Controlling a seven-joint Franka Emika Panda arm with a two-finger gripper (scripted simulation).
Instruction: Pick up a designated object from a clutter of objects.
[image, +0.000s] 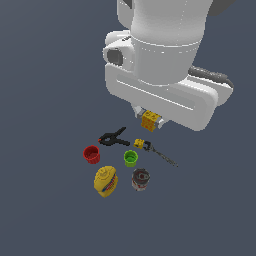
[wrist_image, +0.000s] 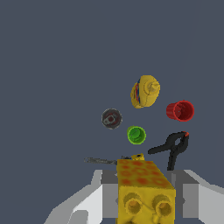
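The designated object, a small yellow-orange cube-like block (image: 149, 120) (wrist_image: 143, 188) with round spots, hangs above the floor between the fingers of my gripper (image: 150, 121) (wrist_image: 144, 197), which is shut on it. Below it the clutter of objects lies on the dark floor: a black clamp (image: 113, 138) (wrist_image: 173, 146), a red cup (image: 91, 154) (wrist_image: 180, 110), a green cup (image: 130, 158) (wrist_image: 136, 134), a dark can (image: 140, 179) (wrist_image: 111, 118), a rounded yellow thing with stripes (image: 105, 181) (wrist_image: 145, 91) and a thin dark rod (image: 162, 156) (wrist_image: 101, 161) joined to a tiny yellow piece (image: 139, 144).
The white arm body (image: 165, 65) fills the upper middle of the exterior view above the clutter. The dark floor (image: 45, 210) stretches all around the group of objects.
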